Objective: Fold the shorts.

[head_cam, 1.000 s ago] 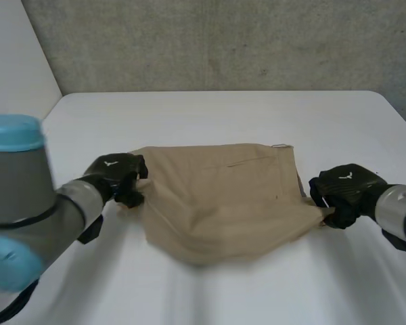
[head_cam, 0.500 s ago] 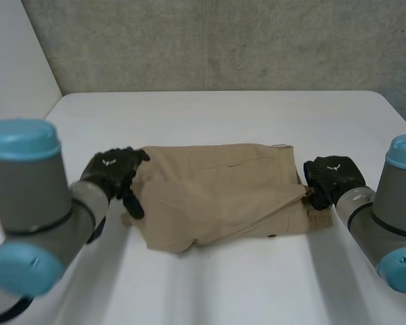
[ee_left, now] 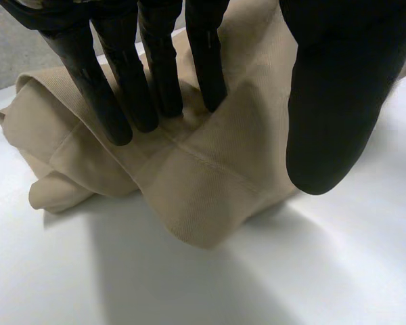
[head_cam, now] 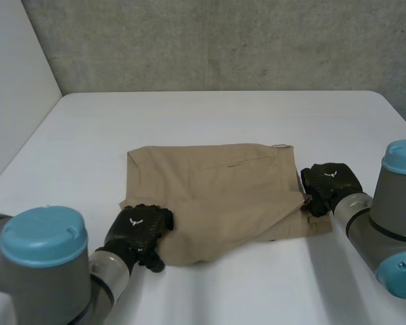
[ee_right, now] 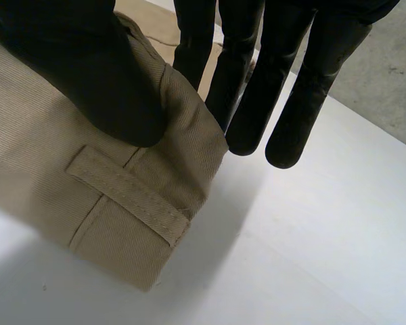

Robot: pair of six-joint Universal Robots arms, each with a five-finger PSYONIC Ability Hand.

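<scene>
The shorts (head_cam: 216, 196), one tan pair, lie folded over near the middle of the tabletop (head_cam: 210, 115); since half a second ago they have settled flatter, and their far-left corner, where the left hand was, now lies bare; the left hand (head_cam: 139, 227) has come round to the near-left corner; the right hand (head_cam: 331, 181) stays at the right edge, at the waistband end.

In the left wrist view the straight fingers (ee_left: 122, 88) press into bunched cloth and the thumb (ee_left: 331, 101) stands across a raised hem fold, so the fold is pinched between them; in the right wrist view the thumb (ee_right: 88, 68) bears down on the waistband corner, just beside its one belt loop (ee_right: 128, 195), with the straight fingers (ee_right: 284, 88) behind the cloth's edge, nipping the corner.

Counted: one pair of shorts, two hands on it, one white tabletop.
</scene>
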